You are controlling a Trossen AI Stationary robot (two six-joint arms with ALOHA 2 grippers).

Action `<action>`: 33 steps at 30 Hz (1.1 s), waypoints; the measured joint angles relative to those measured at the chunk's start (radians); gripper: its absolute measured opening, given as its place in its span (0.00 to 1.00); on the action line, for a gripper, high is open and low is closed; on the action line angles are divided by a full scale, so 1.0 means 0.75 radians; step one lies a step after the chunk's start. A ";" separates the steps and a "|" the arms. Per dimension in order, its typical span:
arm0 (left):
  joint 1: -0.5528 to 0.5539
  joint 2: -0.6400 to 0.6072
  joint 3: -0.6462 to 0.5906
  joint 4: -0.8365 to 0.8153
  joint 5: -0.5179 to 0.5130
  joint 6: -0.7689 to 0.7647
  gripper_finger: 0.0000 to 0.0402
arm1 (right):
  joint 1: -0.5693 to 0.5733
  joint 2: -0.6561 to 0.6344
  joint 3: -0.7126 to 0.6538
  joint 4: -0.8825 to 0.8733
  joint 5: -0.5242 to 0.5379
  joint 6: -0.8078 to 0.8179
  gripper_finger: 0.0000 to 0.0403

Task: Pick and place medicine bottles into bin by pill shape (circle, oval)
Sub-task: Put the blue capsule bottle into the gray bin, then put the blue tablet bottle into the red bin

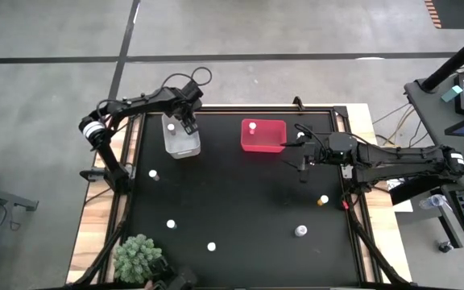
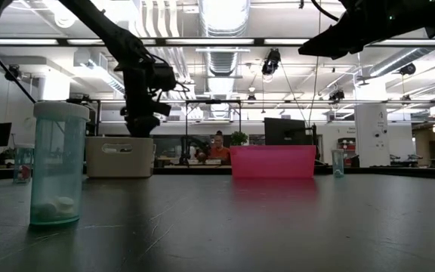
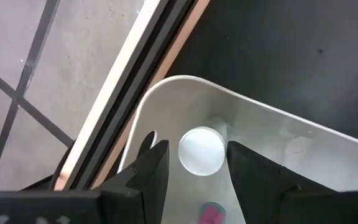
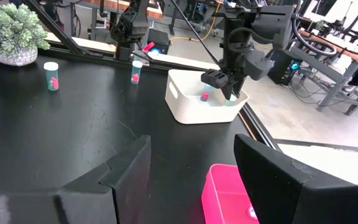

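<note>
Left pincer (image 1: 190, 126) over the whitish bin (image 1: 181, 146) at the bench's far edge — fingers parted either side of a white-capped bottle (image 3: 201, 150), clear of the cap, likely a release into the tub for that pill shape. Right pincer (image 1: 303, 156) beside the red bin (image 1: 263, 135), spread wide, holding nothing, apparently waiting. One bottle already inside the red bin. Others upright on the bench (image 1: 240, 209) — unsorted, well apart.
</note>
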 joint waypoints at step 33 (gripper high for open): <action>-0.585 -0.437 0.047 -0.053 0.001 -0.396 0.37 | 0.001 0.000 0.000 0.017 0.000 0.014 0.56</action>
